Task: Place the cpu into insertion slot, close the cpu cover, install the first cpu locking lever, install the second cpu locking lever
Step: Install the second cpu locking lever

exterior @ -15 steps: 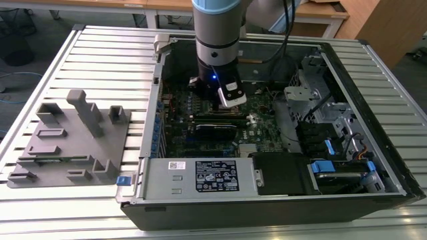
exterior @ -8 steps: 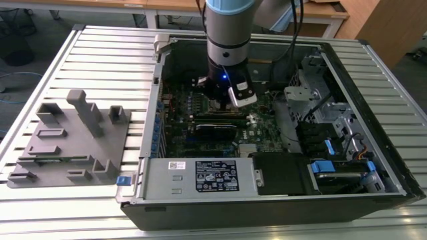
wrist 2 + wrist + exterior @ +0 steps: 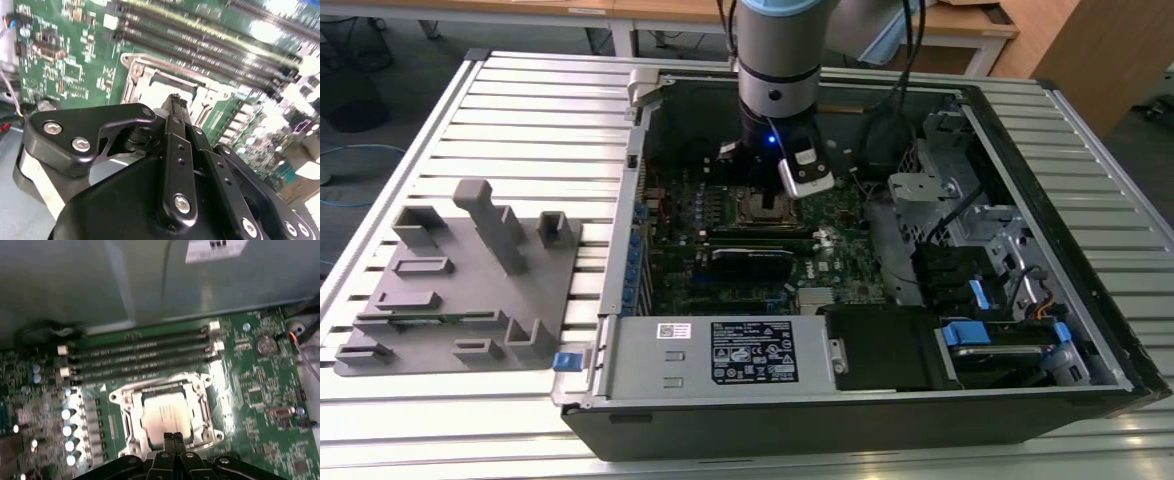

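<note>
The cpu (image 3: 162, 407) lies flat in the insertion slot (image 3: 767, 208), its dull silver top showing through the square cut-out. The cpu cover (image 3: 202, 405), a silvery frame, lies down around it. My gripper (image 3: 173, 437) hangs just above the socket's near edge, fingers pressed together with nothing between them. In the second wrist view the shut fingertips (image 3: 175, 102) stand over the metal frame of the slot (image 3: 145, 75). In the exterior view the gripper (image 3: 766, 190) reaches down into the open computer case, right over the socket. I can make out the thin locking levers.
Several long black memory slots (image 3: 140, 352) run beside the socket, and a coin battery (image 3: 265, 345) sits on the green board. The case wall (image 3: 640, 200) stands close by, with drive cages (image 3: 961, 230) at the exterior view's right. A grey fixture tray (image 3: 467, 280) lies outside at the left.
</note>
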`<state>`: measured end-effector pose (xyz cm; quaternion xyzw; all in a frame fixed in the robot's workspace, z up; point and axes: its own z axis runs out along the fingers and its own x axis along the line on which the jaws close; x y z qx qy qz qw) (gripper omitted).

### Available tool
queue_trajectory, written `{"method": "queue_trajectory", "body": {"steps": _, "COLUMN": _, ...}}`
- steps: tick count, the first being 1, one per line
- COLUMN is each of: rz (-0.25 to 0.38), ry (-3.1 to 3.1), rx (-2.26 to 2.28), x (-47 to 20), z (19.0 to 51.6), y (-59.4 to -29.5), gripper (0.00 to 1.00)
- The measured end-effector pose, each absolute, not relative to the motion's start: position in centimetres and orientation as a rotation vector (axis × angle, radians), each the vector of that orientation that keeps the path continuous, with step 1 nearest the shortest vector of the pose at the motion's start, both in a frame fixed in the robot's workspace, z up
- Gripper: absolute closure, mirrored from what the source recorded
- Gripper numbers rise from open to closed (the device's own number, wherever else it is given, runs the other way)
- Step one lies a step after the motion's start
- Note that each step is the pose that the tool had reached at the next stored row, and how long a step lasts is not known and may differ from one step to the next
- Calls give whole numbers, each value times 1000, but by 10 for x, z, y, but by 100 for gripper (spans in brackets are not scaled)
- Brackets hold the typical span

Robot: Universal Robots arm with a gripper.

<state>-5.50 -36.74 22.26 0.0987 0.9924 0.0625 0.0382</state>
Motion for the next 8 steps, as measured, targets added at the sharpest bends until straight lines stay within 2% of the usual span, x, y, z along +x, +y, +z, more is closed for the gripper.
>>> {"method": "queue_trajectory", "body": {"steps": 8, "rz": 190, "ry": 3044, "rx": 301, "x": -54, "z": 222, "y": -360, "gripper": 89}}
